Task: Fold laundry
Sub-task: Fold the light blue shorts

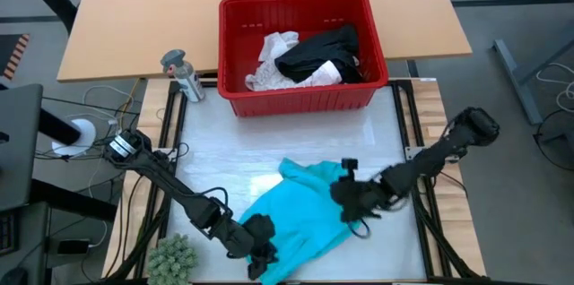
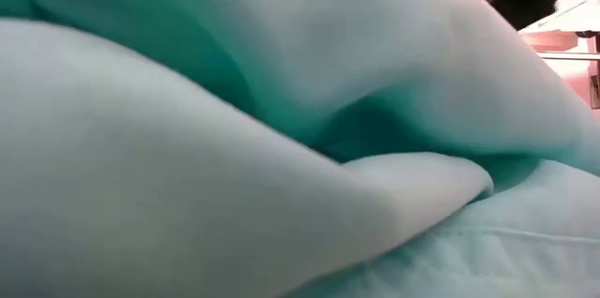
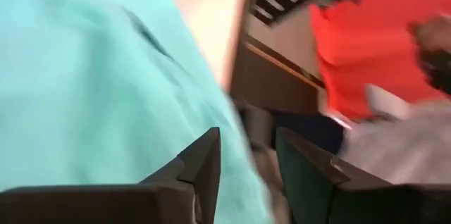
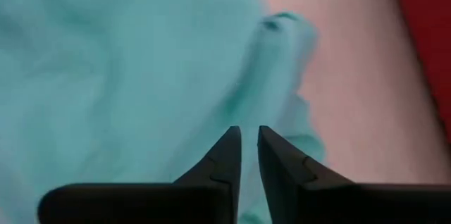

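Note:
The teal garment lies crumpled on the white table top, near the front edge. Its folds fill the low view. My left gripper is at the garment's near left corner, open, by the cloth's edge. My right gripper is at the garment's right side, slightly open above the cloth with only a slit between its fingertips. White and black laundry lies in the red basket at the far side. My left gripper is at the teal cloth's edge, its fingers open; I cannot tell whether they touch it. My right gripper is above a ridge of the teal garment with nothing between its two fingertips, slanting down from the table's right. The ridge runs away from the fingers; the cloth lies on the table.
The red basket stands at the table's far edge, against a wooden desk. A grey figure-like object stands at the far left corner and a small green fuzzy plant at the near left. Bare white table lies between basket and garment.

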